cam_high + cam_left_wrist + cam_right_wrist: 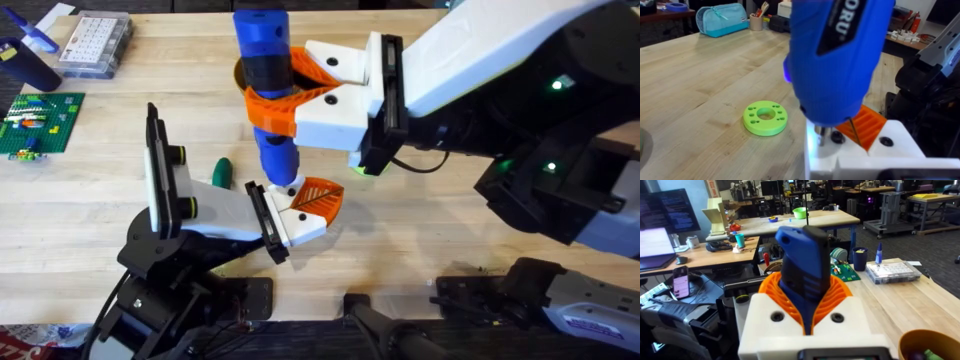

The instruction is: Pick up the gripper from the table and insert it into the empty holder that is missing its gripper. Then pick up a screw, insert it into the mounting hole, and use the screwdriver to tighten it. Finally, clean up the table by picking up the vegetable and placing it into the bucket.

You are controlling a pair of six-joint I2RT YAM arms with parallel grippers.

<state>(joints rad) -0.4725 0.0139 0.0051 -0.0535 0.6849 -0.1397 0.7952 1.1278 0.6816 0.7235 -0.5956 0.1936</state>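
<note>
Right gripper (290, 90), frame centre: orange ribbed jaws clenched round thick blue cylindrical screwdriver (265, 70), upright, tip on white blocky holder (300, 225) below. Left gripper's jaw state: cannot tell.

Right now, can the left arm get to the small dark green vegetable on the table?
Probably not at once. The vegetable lies free on the table beside the left arm, with nothing over it, but the left gripper is occupied at the orange finger while the blue screwdriver works there.
</note>
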